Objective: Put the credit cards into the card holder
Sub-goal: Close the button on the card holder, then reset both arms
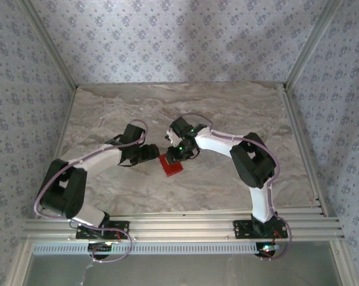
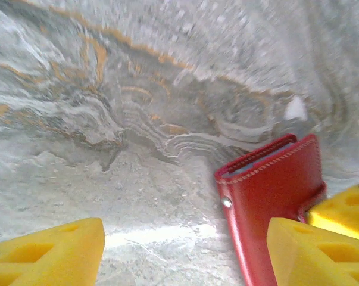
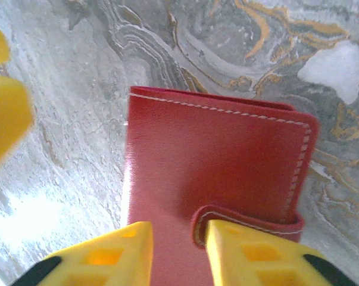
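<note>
The right tool [image 3: 179, 241] points down at the card holder [image 3: 227, 149]. Its two yellow fingers [image 3: 111, 256] stand a narrow gap apart over the holder's near edge, and red leather shows through the gap. One finger overlaps the closing strap [image 3: 250, 221]; I cannot tell whether either finger presses on the leather. The left tool [image 2: 185, 232] is set wide. One yellow finger [image 2: 48, 253] is well off to the side over bare stone. The other is against the holder's lower corner, crowded by a finger of the right tool [image 2: 346, 208] just beside it. So both tools meet at the same end of the holder, and each blocks the other's approach there.

The holder lies flat and folded shut on the surface [image 1: 239, 107], near the middle and between the two tools. Its strap is wrapped over one edge, and a small pale snap [image 2: 227, 202] sits on its side. A thin pale strip [image 2: 250, 165] shows in the slit along its far edge; I cannot tell whether this is card or lining.

The surface is grey marble-patterned with orange veins. Flowered wallpaper [image 1: 167, 36] closes it on three sides, metal posts [image 1: 304, 47] stand at the corners, and a ribbed rail [image 1: 185, 226] carries the arm bases.
</note>
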